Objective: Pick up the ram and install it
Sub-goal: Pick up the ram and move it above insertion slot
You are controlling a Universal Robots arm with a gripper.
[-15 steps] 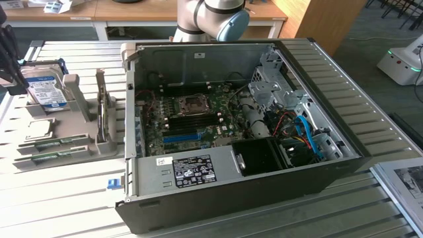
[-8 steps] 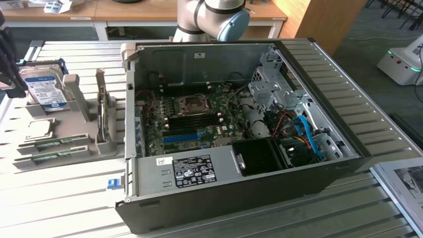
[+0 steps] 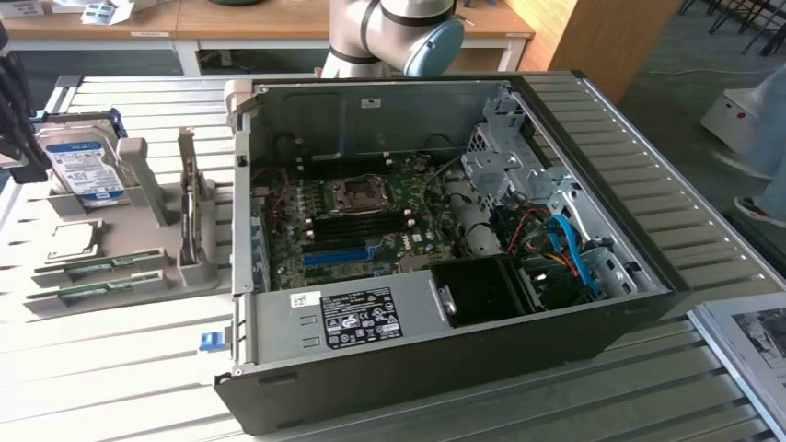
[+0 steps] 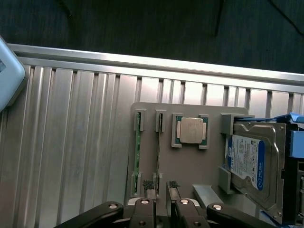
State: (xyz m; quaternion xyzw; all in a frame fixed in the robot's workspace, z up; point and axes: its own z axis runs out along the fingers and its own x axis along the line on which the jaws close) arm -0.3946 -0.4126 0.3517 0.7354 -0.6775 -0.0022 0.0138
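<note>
My fingers (image 4: pixel 151 186) stand apart with nothing between their pads, and they hang over one end of the grey tray (image 4: pixel 190 166) that lies on the ribbed counter (image 4: pixel 71 142). The ram (image 4: pixel 137 152) stands on its thin edge in the outermost slot of that tray, the slot farthest from the processor chip (image 4: pixel 190 130) and the hard drive (image 4: pixel 251 161). Its long axis runs straight out ahead of me, from the tray end under my fingers toward the counter's bright rail. That puts it in line with the gap between my pads and square across the way they close. What matters here, I judge, is the sideways offset. The green edge sits just outside one pad, on the side away from the chip, while my gap hangs over the neighbouring slot. That slot holds a second stick. In the exterior view the tray lies just beside the open computer case (image 3: pixel 368 110), at that view's left, so the ram is near the case but not in it
</note>
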